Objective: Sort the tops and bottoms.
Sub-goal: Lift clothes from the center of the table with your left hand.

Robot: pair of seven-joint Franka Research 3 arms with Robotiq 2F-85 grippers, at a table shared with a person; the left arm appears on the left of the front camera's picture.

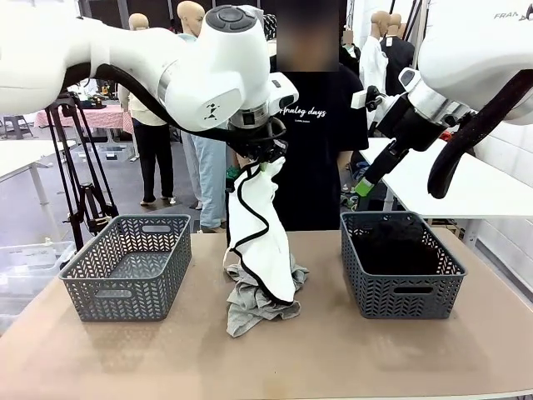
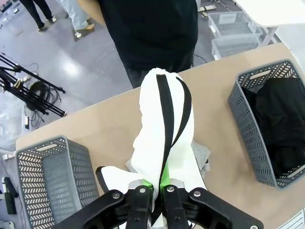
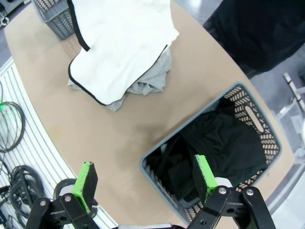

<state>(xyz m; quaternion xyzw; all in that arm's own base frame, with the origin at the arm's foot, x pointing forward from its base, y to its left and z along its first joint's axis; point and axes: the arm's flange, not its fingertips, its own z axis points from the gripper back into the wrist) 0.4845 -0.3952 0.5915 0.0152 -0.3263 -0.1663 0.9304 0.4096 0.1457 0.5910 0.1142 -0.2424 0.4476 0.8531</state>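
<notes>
My left gripper point(image 1: 265, 163) is shut on a white garment with black trim point(image 1: 258, 229), which hangs from it above the table's middle; its lower end still touches a grey garment point(image 1: 250, 308) crumpled on the table. In the left wrist view the white garment point(image 2: 164, 129) drapes away from the shut gripper point(image 2: 157, 187). My right gripper point(image 3: 143, 183) is open and holds nothing, high above the right basket point(image 3: 259, 126); in the front view it point(image 1: 363, 185) hovers above that basket point(image 1: 402, 292), which holds a black garment point(image 1: 398, 243).
An empty grey basket point(image 1: 127, 267) stands at the table's left. A person in a black T-shirt point(image 1: 312, 133) stands at the far side, behind the hanging garment. Bare table lies in front of both baskets.
</notes>
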